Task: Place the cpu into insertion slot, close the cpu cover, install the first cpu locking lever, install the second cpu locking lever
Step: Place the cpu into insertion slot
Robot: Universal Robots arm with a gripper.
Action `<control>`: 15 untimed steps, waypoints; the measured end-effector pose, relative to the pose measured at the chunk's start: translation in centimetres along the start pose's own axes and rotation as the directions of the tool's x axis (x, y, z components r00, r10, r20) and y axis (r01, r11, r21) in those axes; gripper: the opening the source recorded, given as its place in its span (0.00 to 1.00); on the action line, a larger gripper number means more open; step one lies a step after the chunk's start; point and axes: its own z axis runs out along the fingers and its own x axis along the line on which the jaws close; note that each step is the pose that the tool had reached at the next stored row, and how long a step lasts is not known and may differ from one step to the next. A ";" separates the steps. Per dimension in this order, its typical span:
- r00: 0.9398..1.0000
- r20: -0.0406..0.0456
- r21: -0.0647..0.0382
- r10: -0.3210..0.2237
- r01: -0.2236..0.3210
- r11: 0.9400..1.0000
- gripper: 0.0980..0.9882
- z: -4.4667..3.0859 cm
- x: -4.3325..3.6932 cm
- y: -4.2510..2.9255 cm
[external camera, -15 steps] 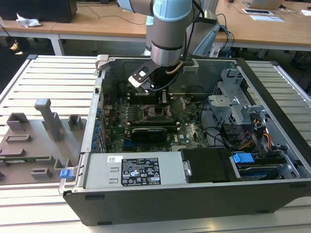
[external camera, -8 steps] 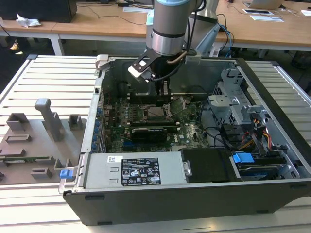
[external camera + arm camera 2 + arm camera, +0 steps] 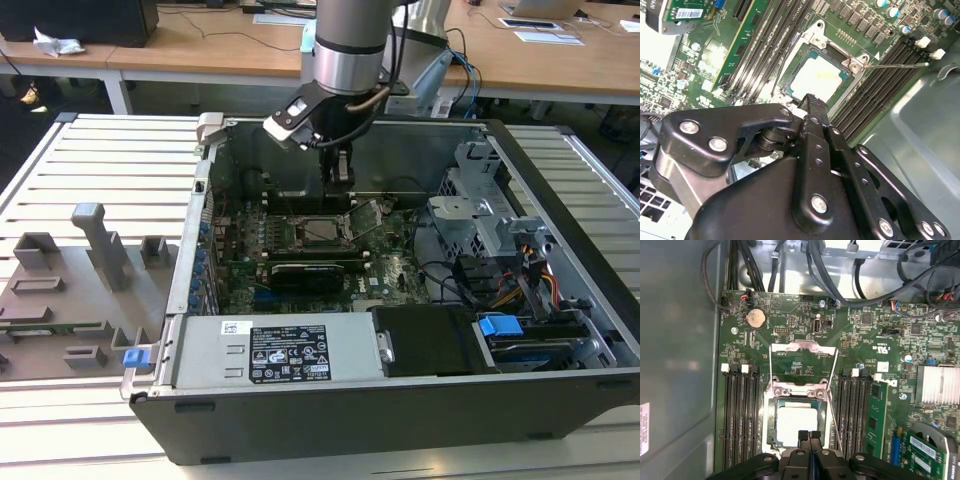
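First wrist view: the one cpu [image 3: 797, 422] is sitting in the insertion slot [image 3: 773, 410], and the single cpu cover [image 3: 802, 346] is flipped open just past it. There are two thin locking levers [image 3: 770, 365], both swung loose. The end effector [image 3: 808, 434] is right by the chip's edge, fingertips pinched together with nothing between them.
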 end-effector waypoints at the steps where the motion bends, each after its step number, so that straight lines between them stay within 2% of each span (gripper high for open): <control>1: 1.000 0.000 0.000 0.000 0.000 1.000 0.01 -0.13 0.00 0.00; 5: 1.000 0.003 0.000 0.000 0.000 1.000 0.01 -1.54 -0.06 -0.03; 11: 1.000 0.003 0.000 0.000 0.000 1.000 0.01 -3.01 -0.11 -0.06; 15: 1.000 0.003 0.000 0.000 0.000 1.000 0.01 -3.11 -0.11 -0.06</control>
